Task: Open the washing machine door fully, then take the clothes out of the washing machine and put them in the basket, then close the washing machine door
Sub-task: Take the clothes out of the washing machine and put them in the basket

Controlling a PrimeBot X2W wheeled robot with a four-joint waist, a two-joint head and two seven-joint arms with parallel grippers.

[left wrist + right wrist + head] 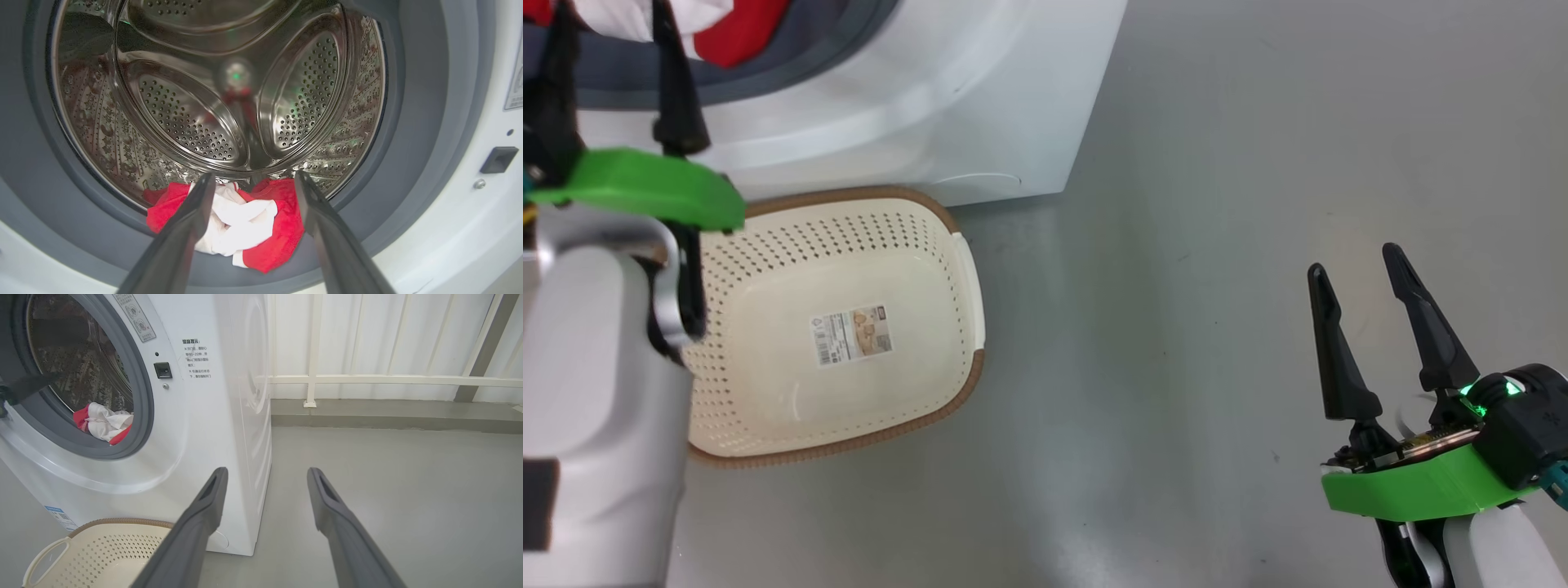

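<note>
Red-and-white clothes lie bunched at front lip of steel drum, partly over grey rubber ring of washing machine. Left jaws wide apart, empty, framing heap, not yet touching it. Advice: reach lower and deeper, close on thick middle fold, lift clear of ring. Basket empty on floor, just below opening. Right jaws wide, idle, well apart.

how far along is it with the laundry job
Done: the washing machine looks opened, its drum uncovered. In hand: the left gripper is open at the drum's lip, fingers either side of the red and white clothes, not closed on them. Left: the basket holds just its paper label, so the clothes need moving over, then the machine needs shutting. The right gripper hangs open over the floor.
</note>
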